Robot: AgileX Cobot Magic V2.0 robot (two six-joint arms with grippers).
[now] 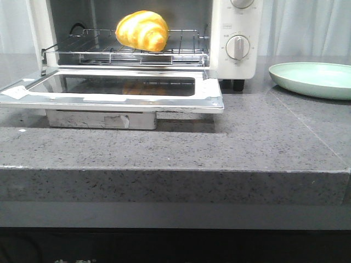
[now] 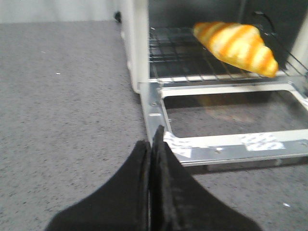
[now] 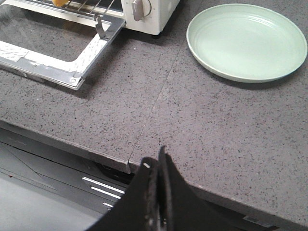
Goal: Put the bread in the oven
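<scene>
The golden-orange bread [image 1: 142,30] with pale stripes lies on the wire rack [image 1: 131,52] inside the white oven [image 1: 237,33]. The oven's glass door [image 1: 115,87] hangs open and lies flat over the counter. The bread also shows in the left wrist view [image 2: 237,45], and a sliver of it in the right wrist view [image 3: 59,3]. My left gripper [image 2: 152,144] is shut and empty, just short of the door's near corner. My right gripper [image 3: 157,166] is shut and empty over the counter's front edge. Neither gripper shows in the front view.
A pale green plate [image 1: 312,78] sits on the grey stone counter [image 1: 263,137] to the right of the oven; it also shows in the right wrist view [image 3: 246,41]. The open door sticks out toward the counter's front. Two round dials [image 1: 238,47] are on the oven's right panel.
</scene>
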